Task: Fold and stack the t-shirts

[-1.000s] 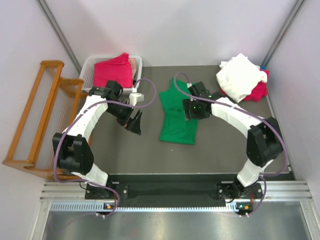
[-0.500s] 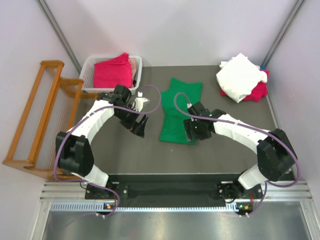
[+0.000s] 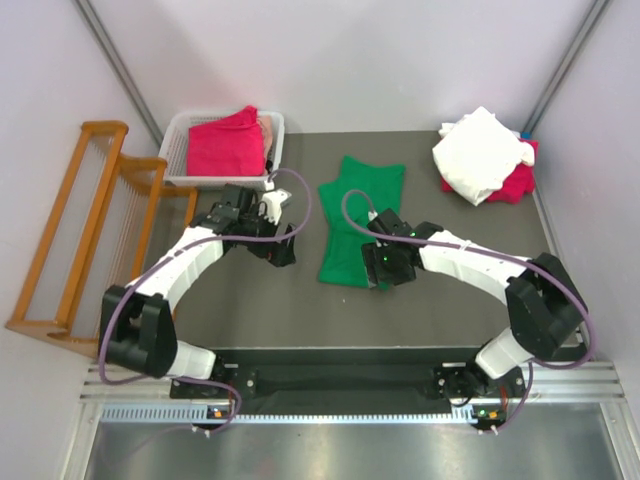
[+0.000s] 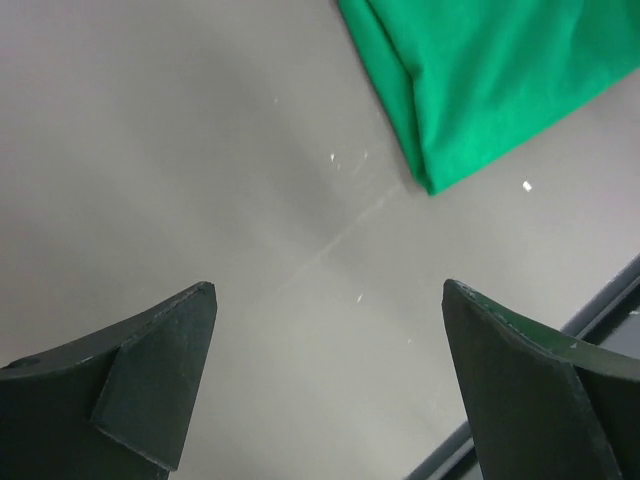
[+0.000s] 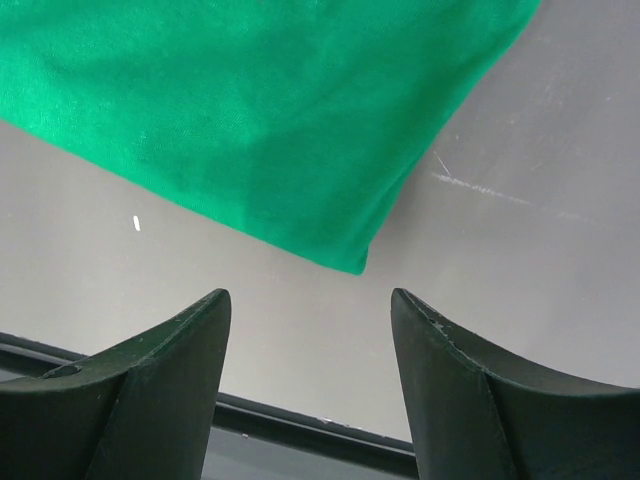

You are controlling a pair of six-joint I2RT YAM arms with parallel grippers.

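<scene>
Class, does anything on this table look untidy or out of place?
The white shirt, far right corner, sits crumpled and lopsided on a red shirt, overhanging it. The green shirt lies folded but slanted mid-table.

Plain bright green t-shirt [image 3: 352, 225] on a dull grey table [image 3: 250, 300]. At the far right corner, a plain white t-shirt [image 3: 480, 155] lies over a crimson t-shirt [image 3: 515, 186]. At the far left corner, a pinkish-red t-shirt [image 3: 225, 145] sits in a white slatted basket [image 3: 176, 140]. The rack [image 3: 70, 240] is orange wood. The left arm [image 3: 185, 265] and right arm [image 3: 470, 255] are white with black joints and purple cables.

Four t-shirts [image 3: 355, 222], one white basket [image 3: 170, 150], one wooden rack [image 3: 103, 129].
</scene>
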